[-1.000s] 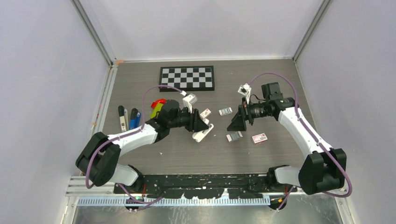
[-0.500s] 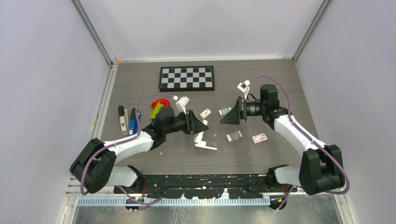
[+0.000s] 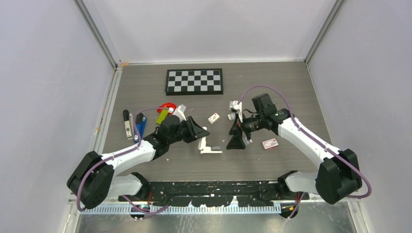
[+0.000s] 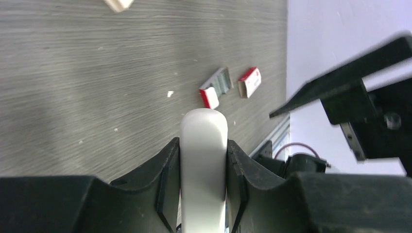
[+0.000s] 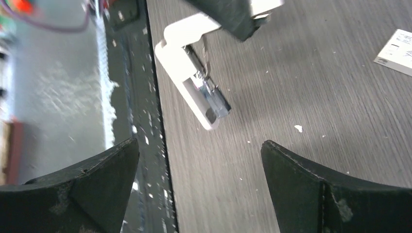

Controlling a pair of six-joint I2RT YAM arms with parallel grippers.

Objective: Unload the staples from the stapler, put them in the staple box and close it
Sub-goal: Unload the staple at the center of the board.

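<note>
Left claw point(image 4: 203, 143) pinches the white stapler point(image 4: 203, 165), which is hinged open with its base hanging above the bench point(image 3: 282, 87). Right claw point(image 3: 237, 140) is spread wide just beside it. The blue stapler point(image 3: 140, 124) lies untouched at the bench's left, among the pens point(image 3: 127, 123).

The left gripper point(image 4: 203, 144) pinches a smooth white plastic bar point(image 4: 204, 128) with a rounded end between its black fingers point(image 4: 167, 170), over a grey wood-grain table point(image 4: 97, 73) where an open red-and-white staple box point(image 4: 216, 89) lies just beside a second red-and-white box point(image 4: 250, 81), with the right gripper's black wedge-shaped finger point(image 4: 340, 82) at right.
</note>
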